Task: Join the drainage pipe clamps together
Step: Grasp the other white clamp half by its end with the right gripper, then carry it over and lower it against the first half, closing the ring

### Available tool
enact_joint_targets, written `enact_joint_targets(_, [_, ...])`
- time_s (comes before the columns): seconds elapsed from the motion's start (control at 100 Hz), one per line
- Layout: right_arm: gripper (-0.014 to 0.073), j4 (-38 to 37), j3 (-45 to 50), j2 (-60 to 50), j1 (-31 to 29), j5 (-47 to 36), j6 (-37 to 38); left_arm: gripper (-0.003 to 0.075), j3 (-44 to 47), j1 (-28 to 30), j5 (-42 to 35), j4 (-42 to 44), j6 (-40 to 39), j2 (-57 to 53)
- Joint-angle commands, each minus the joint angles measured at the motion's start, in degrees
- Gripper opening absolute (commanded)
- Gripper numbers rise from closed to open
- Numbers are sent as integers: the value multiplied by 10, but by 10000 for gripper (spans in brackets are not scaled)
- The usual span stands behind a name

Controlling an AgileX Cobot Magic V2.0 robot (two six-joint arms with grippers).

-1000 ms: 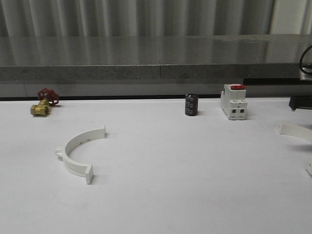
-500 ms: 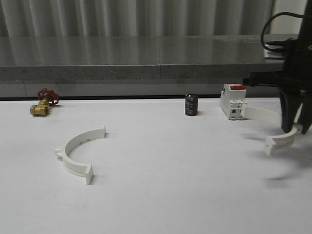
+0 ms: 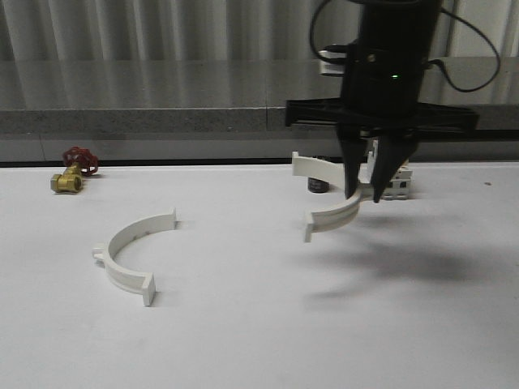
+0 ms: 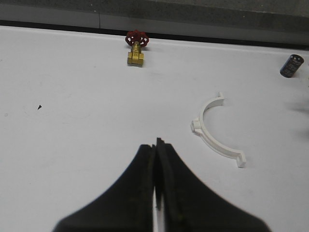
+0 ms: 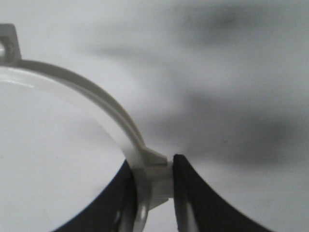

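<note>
Right gripper hangs above the white table, fingers pinched on the middle of one clamp half; that half is lifted clear of the surface, arc curving off to the robot's left, shadow beneath. Wrist view confirms a tight pinch at the small mid-arc tab. Left gripper hovers over bare table, jaws pressed together, holding nothing.

Second clamp half lies flat on the table, well to the left of the carried one, open side facing right.

Behind the arm: breaker and dark capacitor, both partly hidden. Brass valve at far left rear.

Judgement: transport step, joining not yet begun. To mate well, keep the carried half turned so its open side faces the resting one, line up end tabs, lower level, press ends together evenly. Left gripper may need to brace the resting half against sliding.
</note>
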Motion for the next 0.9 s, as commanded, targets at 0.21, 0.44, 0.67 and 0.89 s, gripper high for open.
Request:
enact_joint_targets(0.21, [-46, -34, -103, 42, 80, 4, 72, -21, -14, 1, -38, -3, -2, 5])
enact_joint_targets(0.44, [-46, -33, -141, 84, 108, 4, 85, -21, -14, 1, -38, -3, -2, 5])
enact_joint_targets(0.67, [-46, -21, -175, 121, 120, -8, 96, -21, -14, 1, -38, -3, -2, 5])
enact_joint_targets(0.89, [-45, -10, -198, 150, 125, -18, 112, -21, -14, 1, -38, -3, -2, 5])
